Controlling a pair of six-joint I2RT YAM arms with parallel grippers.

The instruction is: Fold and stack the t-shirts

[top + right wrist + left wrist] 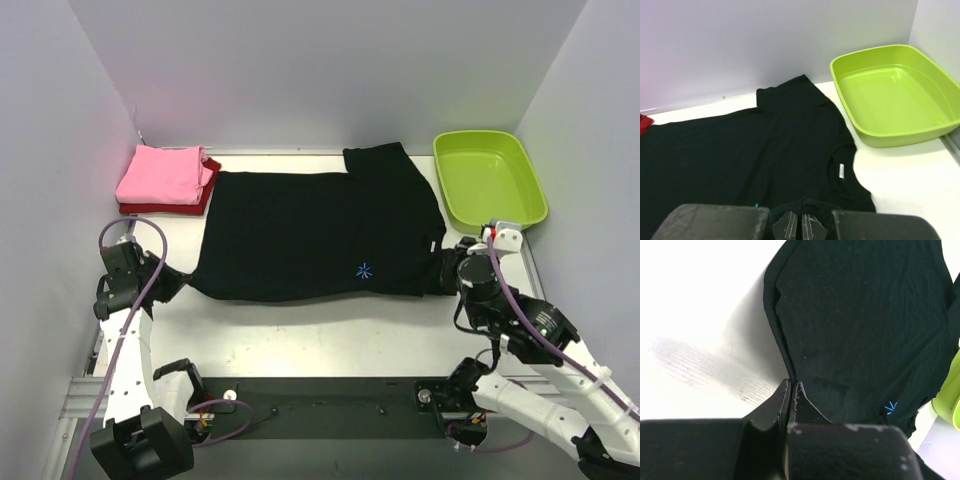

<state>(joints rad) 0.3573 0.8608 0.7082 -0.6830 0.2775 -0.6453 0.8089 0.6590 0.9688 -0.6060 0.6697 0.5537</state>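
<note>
Pink shirt (160, 173) sits folded on the dark red shirt (166, 209) so two look done, but the black shirt (310, 235) lies unfolded on the table (330, 330), left jaws and right jaws each pinched shut on its near edge.

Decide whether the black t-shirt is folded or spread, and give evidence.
Spread. The black t-shirt lies flat across the table, with its far sleeve and collar showing.
</note>
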